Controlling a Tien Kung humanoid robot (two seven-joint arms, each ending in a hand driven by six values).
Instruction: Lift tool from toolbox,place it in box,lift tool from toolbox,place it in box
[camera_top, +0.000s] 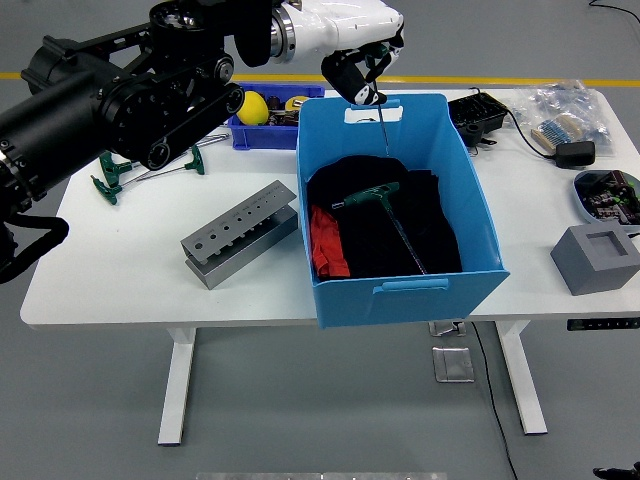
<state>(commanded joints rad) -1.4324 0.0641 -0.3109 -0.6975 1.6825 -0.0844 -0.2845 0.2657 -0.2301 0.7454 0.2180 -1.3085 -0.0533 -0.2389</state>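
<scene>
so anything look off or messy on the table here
Nothing stands out. The left hand holds a thin tool over the blue box, where one green T-handle tool already lies on dark cloth.

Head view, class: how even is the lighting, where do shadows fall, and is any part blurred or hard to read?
Head view: lighting is soft and even, the white table without harsh glare; a faint shadow lies beside the grey drilled block; the blue box holds dark cloth that swallows detail; the left hand and the thin tool it holds look slightly soft.
</scene>
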